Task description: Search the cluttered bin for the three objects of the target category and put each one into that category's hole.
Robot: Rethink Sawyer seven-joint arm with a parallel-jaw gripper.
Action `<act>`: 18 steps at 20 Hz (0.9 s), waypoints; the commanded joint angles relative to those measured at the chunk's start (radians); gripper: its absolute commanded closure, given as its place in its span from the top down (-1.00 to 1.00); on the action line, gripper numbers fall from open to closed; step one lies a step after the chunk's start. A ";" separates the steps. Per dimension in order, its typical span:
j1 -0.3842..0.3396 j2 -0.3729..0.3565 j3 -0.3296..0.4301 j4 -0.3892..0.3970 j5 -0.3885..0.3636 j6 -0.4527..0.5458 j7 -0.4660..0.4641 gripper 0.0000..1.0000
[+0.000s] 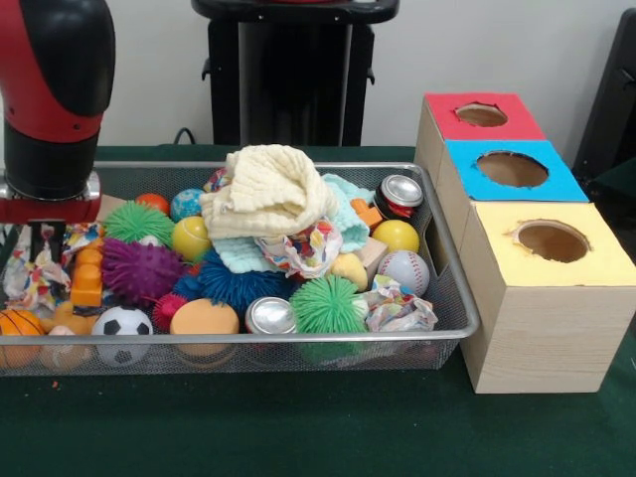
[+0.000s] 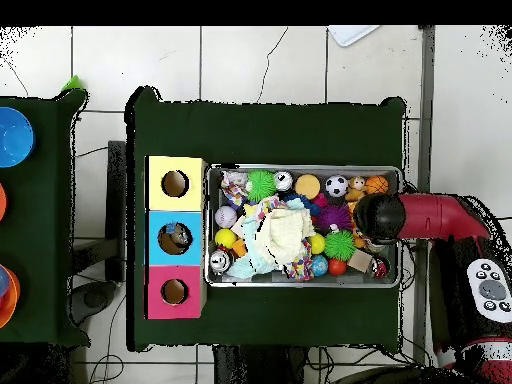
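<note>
The wire mesh bin (image 1: 298, 343) is full of toys; it also shows in the overhead view (image 2: 300, 170). No transparent crinkly container shows among the clutter; any in the bin are hidden. The blue-topped box's hole (image 1: 512, 169) lies right of the bin, between the red-topped and yellow-topped boxes. In the overhead view this hole (image 2: 175, 239) has something pale inside. My gripper (image 1: 45, 238) is down at the bin's left end, among paper wads and orange toys. In the overhead view the arm's head (image 2: 378, 217) covers it.
A cream cloth (image 1: 268, 189) is heaped over the bin's middle on a teal cloth. Silver cans (image 1: 270, 316) (image 1: 401, 191), dotted paper wads (image 1: 396, 308) and spiky and smooth balls fill the rest. The red hole (image 1: 481, 114) and yellow hole (image 1: 552, 240) flank the blue one.
</note>
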State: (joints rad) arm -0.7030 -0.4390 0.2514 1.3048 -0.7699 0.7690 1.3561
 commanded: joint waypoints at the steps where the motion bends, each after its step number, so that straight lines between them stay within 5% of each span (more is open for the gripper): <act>1: -0.026 0.010 0.034 0.118 0.039 -0.008 -0.039 -1.00; 10: -0.008 -0.186 0.057 0.277 0.194 0.111 -0.001 -1.00; 18: 0.090 -0.317 0.002 0.373 0.335 0.151 0.151 -1.00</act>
State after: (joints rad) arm -0.6677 -0.6614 0.2381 1.5328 -0.5210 0.7936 1.3561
